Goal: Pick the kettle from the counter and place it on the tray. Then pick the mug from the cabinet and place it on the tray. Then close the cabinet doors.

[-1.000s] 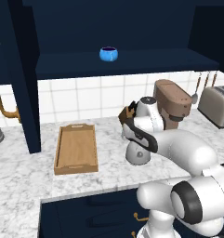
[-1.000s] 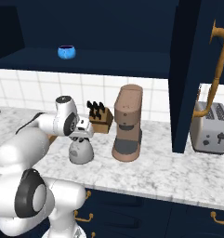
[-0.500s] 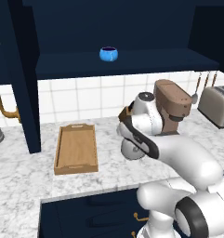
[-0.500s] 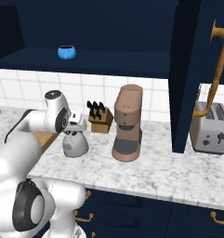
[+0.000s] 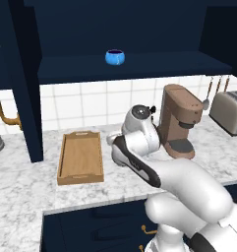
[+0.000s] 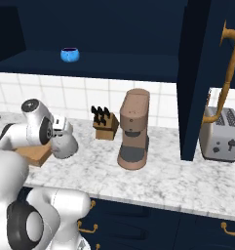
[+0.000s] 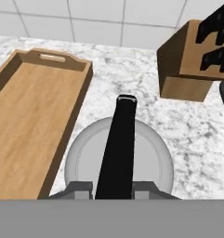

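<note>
Beside the tray (image 7: pixel 34 121), fingers (image 7: pixel 81 189) clamp the grey domed kettle's (image 7: pixel 85 160) black handle.

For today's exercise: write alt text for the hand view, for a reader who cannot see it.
Seen from above, the gripper is closed on the black handle of a grey kettle, which is just to the right of an empty wooden tray. A knife block stands at upper right on the marbled counter, with white wall tiles behind.

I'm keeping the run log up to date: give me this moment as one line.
phase: carrying kettle to tray | gripper: shut on kettle handle | kettle: beside tray | mug: on cabinet shelf | doors: open
</note>
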Motion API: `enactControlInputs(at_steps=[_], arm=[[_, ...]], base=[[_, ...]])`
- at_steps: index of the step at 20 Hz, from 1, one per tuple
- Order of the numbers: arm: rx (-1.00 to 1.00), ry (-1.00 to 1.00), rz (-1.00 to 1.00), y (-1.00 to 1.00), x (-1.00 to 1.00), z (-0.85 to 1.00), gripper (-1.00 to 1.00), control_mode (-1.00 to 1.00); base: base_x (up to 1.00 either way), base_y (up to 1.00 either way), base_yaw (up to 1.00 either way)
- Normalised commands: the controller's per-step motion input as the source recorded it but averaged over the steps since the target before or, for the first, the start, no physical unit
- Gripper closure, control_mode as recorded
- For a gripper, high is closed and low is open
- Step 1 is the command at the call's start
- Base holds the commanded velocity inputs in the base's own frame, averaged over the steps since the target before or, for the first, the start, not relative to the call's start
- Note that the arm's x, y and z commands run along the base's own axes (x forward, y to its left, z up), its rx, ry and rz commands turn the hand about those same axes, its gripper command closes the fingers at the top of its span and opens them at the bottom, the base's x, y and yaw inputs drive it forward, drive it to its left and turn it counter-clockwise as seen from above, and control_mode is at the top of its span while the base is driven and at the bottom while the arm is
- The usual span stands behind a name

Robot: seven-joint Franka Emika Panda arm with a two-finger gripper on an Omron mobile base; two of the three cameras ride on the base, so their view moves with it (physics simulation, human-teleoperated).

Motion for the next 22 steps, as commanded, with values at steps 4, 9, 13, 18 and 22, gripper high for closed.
enactControlInputs(at_steps=[4, 9, 13, 18, 22], arm=[[0.00, 0.00, 0.00, 0.85, 0.22, 0.42, 1.00, -1.00], [0.00, 0.03, 0.00, 0.68, 0.22, 0.38, 1.00, -1.00], [0.00, 0.01, -0.01, 0.64, 0.48, 0.00, 1.00, -1.00], [0.00, 0.00, -0.02, 0.49, 0.64, -0.20, 1.00, -1.00], [0.00, 0.00, -0.02, 0.42, 0.67, -0.29, 1.00, -1.00]], base=[[0.00, 0.00, 0.00], [0.00, 0.00, 0.00], [0.00, 0.00, 0.00], [0.00, 0.00, 0.00], [0.00, 0.00, 0.00]])
